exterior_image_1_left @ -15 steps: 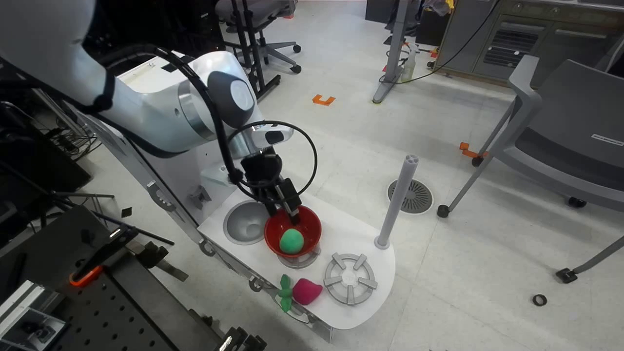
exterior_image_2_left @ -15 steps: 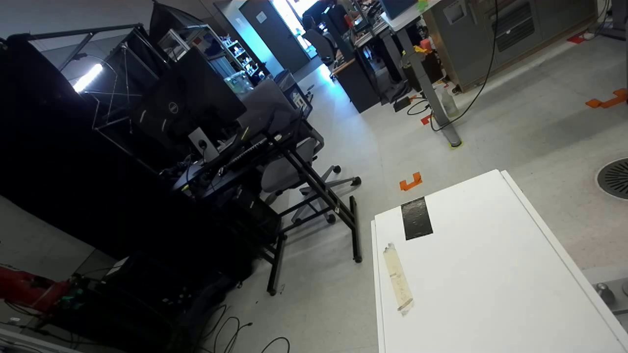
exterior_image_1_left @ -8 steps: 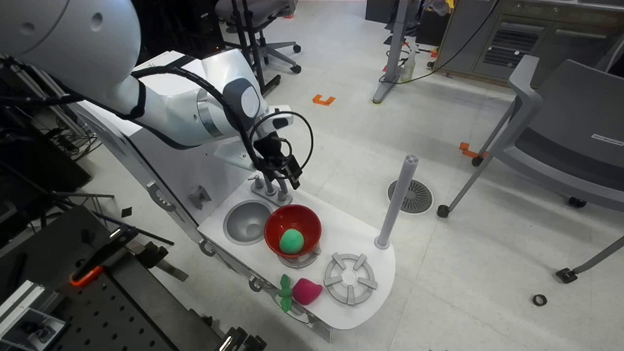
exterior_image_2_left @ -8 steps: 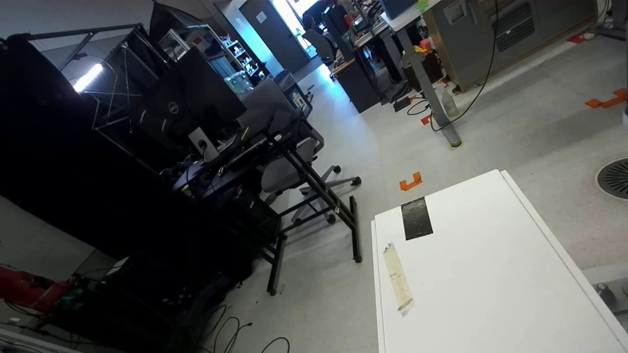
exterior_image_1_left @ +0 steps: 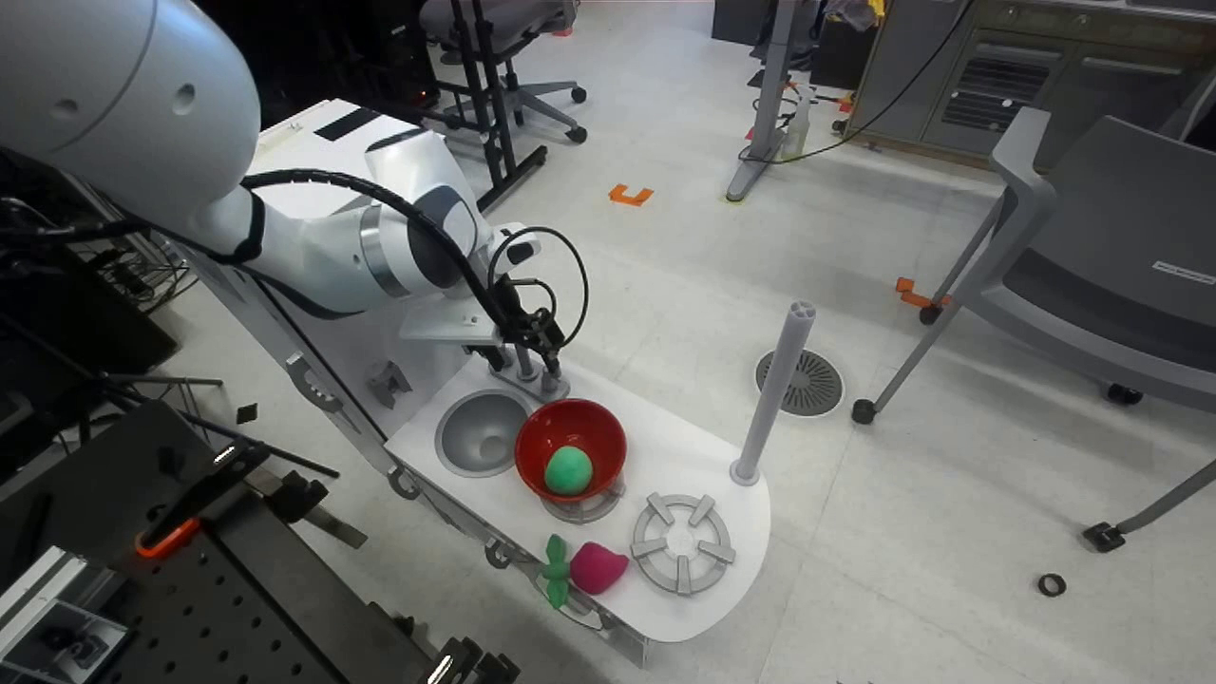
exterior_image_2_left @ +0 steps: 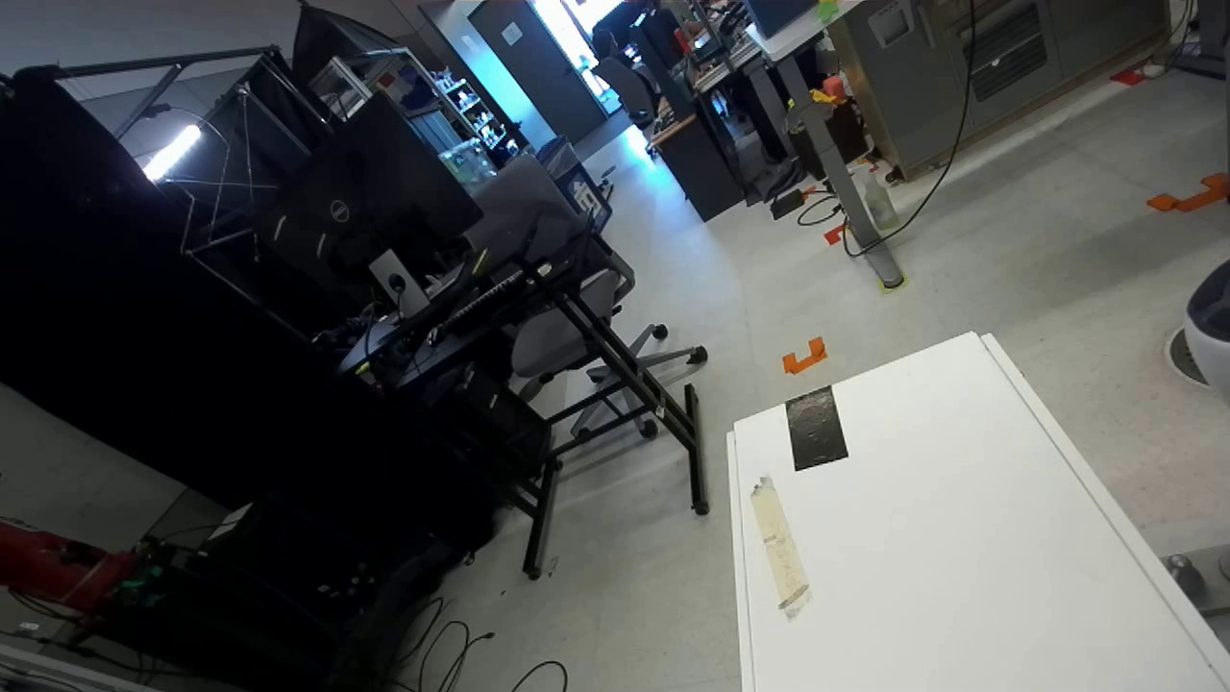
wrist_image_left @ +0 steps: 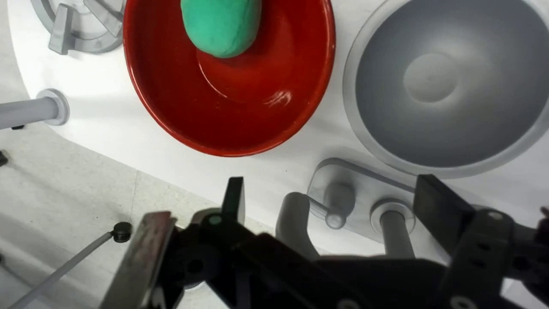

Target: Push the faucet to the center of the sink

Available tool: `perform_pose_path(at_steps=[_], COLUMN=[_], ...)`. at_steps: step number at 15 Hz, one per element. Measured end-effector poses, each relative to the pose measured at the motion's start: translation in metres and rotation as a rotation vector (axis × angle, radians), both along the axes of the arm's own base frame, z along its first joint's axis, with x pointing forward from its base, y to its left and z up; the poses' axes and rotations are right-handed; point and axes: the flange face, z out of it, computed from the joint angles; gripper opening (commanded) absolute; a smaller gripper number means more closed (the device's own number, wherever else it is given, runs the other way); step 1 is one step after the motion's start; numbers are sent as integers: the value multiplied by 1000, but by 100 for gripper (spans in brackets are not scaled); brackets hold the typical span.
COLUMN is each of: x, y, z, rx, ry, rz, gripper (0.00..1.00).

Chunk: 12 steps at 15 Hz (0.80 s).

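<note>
One rounded white counter (exterior_image_1_left: 670, 446) bears, left to right in an exterior view: one round grey sink (exterior_image_1_left: 465, 432); just beside it one grey toy faucet (wrist_image_left: 364, 208), its spout (wrist_image_left: 296, 223) between two spread fingers of one black pincer (wrist_image_left: 330, 189); one red bowl (exterior_image_1_left: 570, 423) holding one green ball (exterior_image_1_left: 568, 470).

sink (exterior_image_1_left: 473, 432) left of bowl (exterior_image_1_left: 570, 421) in an exterior view, faucet (exterior_image_1_left: 527, 373) behind sink, ball (exterior_image_1_left: 568, 470) in bowl

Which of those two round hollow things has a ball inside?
The red bowl: a green ball sits in it. The grey sink beside it has no ball.
</note>
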Motion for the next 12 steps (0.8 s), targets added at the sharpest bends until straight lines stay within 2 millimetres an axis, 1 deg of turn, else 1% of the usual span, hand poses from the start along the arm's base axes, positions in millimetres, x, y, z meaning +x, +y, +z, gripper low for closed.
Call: perform_pose_path(at_steps=[3, 7, 9, 12], x=[-2, 2, 4, 8], y=[-5, -9, -3, 15], z=[-18, -35, -39, -34], rx=[-45, -102, -106, -88], ry=[-23, -71, -94, -137], rz=[87, 173, 211, 265], gripper=[100, 100, 100, 100])
